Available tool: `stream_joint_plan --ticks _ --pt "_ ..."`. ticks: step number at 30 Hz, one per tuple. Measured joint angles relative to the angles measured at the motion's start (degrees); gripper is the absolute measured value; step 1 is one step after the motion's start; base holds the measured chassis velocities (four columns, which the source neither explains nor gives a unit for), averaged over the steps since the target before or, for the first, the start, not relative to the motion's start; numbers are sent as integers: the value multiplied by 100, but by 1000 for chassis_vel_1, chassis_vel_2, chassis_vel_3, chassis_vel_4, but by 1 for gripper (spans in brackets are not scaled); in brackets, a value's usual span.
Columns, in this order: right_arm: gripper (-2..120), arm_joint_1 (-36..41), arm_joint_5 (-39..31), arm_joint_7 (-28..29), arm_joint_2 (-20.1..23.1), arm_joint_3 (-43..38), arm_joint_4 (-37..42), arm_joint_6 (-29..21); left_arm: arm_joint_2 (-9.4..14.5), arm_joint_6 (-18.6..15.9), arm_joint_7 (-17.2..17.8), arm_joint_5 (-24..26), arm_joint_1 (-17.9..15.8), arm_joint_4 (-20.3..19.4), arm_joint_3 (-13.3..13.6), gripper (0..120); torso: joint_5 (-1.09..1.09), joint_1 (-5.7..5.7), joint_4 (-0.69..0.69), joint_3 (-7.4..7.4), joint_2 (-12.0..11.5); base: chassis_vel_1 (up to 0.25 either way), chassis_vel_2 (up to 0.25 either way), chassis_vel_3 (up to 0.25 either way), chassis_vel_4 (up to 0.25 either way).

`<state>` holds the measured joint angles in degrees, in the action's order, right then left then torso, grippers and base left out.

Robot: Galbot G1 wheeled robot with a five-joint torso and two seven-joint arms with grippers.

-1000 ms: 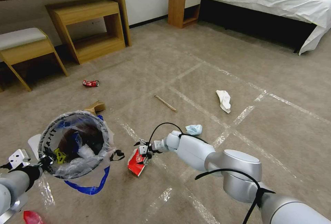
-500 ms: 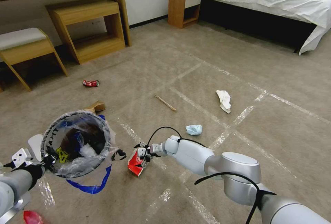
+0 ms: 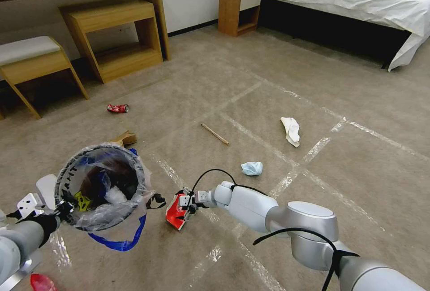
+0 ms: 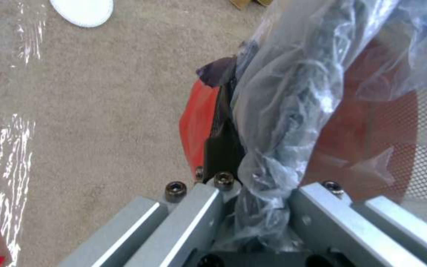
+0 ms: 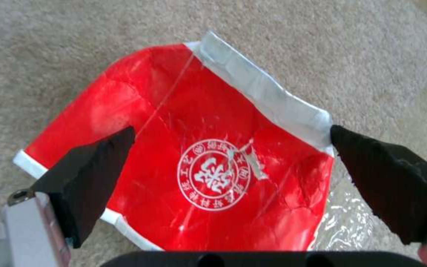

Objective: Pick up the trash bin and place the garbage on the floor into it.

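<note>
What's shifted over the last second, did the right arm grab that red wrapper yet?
Not yet. The right gripper has eased slightly nearer the robot over the red wrapper, jaws open on either side of it, wrapper on the carpet. The left gripper has kept its grip on the trash bin's rim, drifting a little right. The litter further out hasn't moved.

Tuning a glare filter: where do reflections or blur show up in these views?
Head view: tape lines on the floor gleam white. Left wrist view: tape glare at one edge; the trash bin bag looks soft and close. Right wrist view: the red wrapper has a mild sheen.
</note>
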<state>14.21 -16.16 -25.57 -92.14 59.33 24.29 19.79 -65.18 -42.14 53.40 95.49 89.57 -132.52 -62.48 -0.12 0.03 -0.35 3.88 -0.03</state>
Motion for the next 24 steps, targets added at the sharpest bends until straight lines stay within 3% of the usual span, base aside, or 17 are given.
stream_joint_plan --ticks 24 --pt "100 42 -508 330 0 237 139 -290 -122 0 -46 -68 132 -179 -35 0 -1 0 0 0 0 0 0 0 0"
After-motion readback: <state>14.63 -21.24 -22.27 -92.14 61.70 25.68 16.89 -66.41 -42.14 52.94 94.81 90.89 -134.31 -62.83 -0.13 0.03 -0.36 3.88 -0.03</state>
